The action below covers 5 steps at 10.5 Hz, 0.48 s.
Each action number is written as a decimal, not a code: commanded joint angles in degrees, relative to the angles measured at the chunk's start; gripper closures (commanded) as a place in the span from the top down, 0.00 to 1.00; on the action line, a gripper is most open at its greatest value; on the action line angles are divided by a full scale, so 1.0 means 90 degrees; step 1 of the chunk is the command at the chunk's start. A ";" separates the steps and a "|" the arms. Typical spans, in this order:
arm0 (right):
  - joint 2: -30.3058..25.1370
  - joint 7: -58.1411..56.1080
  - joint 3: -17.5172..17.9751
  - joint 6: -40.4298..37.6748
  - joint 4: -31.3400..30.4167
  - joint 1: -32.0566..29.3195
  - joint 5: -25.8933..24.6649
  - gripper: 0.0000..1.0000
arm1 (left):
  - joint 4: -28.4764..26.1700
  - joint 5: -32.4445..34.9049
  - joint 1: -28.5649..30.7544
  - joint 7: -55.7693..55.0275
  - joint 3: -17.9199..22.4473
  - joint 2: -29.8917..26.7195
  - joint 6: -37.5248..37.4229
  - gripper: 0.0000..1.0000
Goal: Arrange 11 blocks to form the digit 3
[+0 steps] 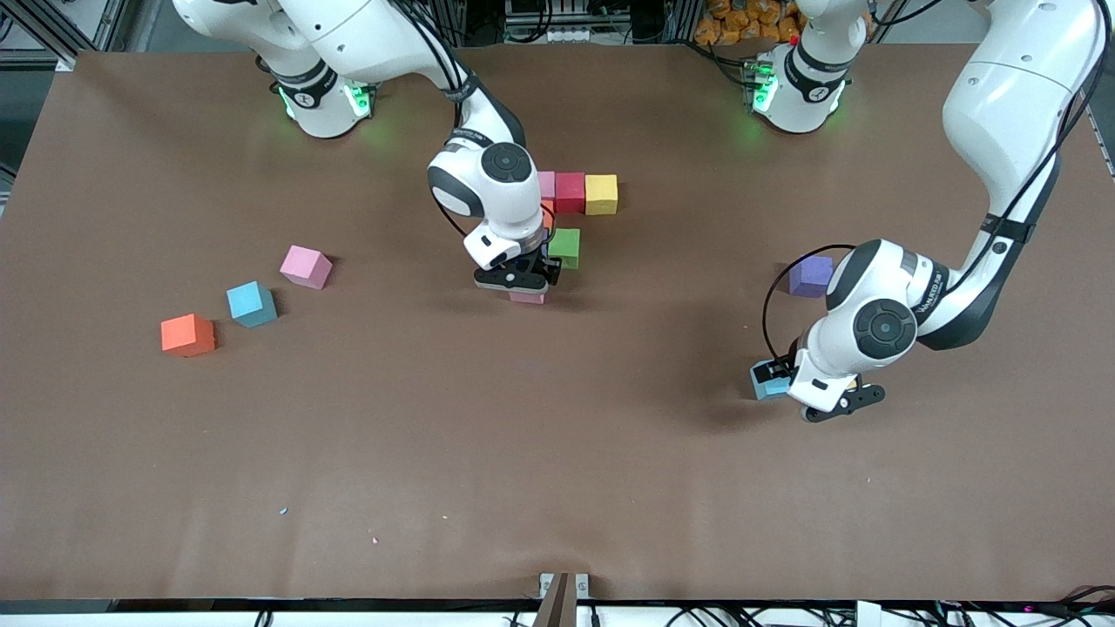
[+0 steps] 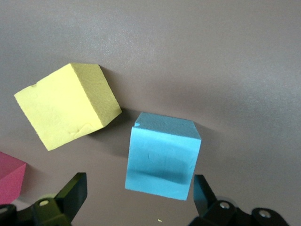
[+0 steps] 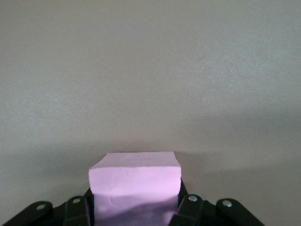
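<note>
My right gripper point(image 1: 523, 287) is shut on a pink block point(image 1: 527, 297) point(image 3: 135, 186), low over the table by a green block point(image 1: 564, 247). Close by lie a pink block point(image 1: 546, 185), a red one point(image 1: 570, 192) and a yellow one point(image 1: 601, 193) in a row, with an orange one point(image 1: 548, 213) partly hidden by the arm. My left gripper point(image 1: 778, 376) point(image 2: 138, 195) hangs open over a light blue block point(image 1: 770, 380) point(image 2: 162, 155), whose edge lies between the fingers point(image 2: 70, 193). A yellow block point(image 2: 68, 106) and a deep pink one point(image 2: 10, 181) lie beside it.
Toward the right arm's end of the table lie a pink block point(image 1: 306, 266), a blue block point(image 1: 251, 303) and an orange-red block point(image 1: 187, 334). A purple block point(image 1: 810, 275) sits by the left arm's wrist. The brown table point(image 1: 557, 488) is bare near the front camera.
</note>
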 commanded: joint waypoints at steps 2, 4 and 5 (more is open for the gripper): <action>-0.0167 0.0225 0.0154 -0.0002 -0.0163 -0.0111 -0.0185 0.00 | 0.0124 0.0165 0.0011 0.0055 -0.0019 0.0162 -0.0018 1.00; -0.0167 0.0225 0.0155 -0.0002 -0.0154 -0.0111 -0.0175 0.00 | 0.0134 0.0126 -0.0009 0.0045 -0.0019 0.0210 -0.0008 1.00; -0.0167 0.0225 0.0155 -0.0002 -0.0153 -0.0111 -0.0175 0.00 | 0.0240 0.0126 -0.0009 0.0045 -0.0019 0.0308 -0.0008 1.00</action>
